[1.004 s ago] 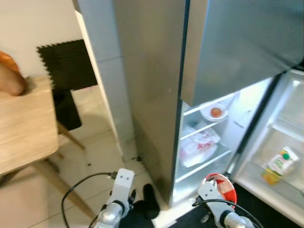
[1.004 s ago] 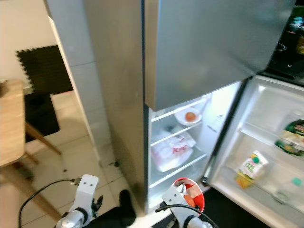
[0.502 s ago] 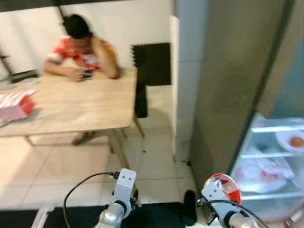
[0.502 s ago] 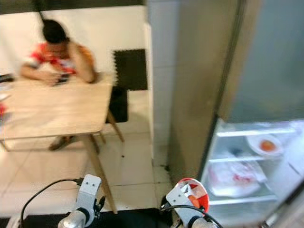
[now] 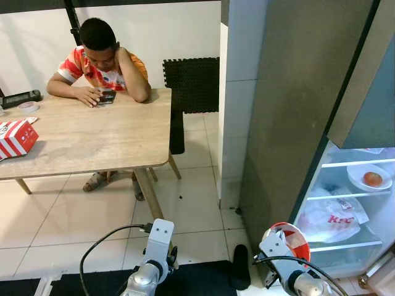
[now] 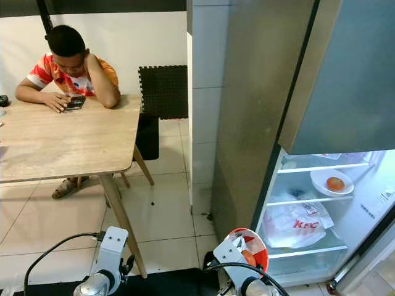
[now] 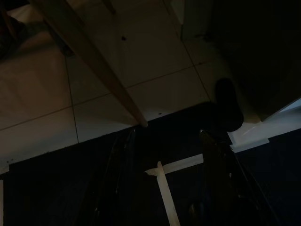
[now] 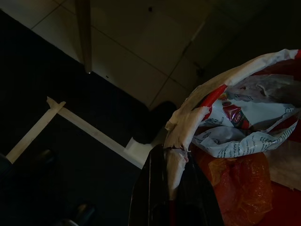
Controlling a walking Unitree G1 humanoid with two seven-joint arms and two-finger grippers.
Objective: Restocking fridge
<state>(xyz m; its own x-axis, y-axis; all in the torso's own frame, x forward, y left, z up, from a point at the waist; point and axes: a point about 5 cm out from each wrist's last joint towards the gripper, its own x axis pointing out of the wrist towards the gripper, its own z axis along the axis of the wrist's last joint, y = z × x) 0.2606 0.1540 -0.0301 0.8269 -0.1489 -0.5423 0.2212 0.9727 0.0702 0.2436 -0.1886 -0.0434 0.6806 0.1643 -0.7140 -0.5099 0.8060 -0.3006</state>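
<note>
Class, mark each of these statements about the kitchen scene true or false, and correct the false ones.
1. The right gripper is shut on the rim of a red and white bucket. True.
2. The fridge is closed. False: it stands open, its shelves lit.
3. A white bag with red print lies on a fridge shelf. True.
4. The plate in the fridge sits below that bag. False: it is on the shelf above.
5. A person sits at the wooden table. True.

arms: silver | wrist blocks: white | cables: black | jaws: black
</note>
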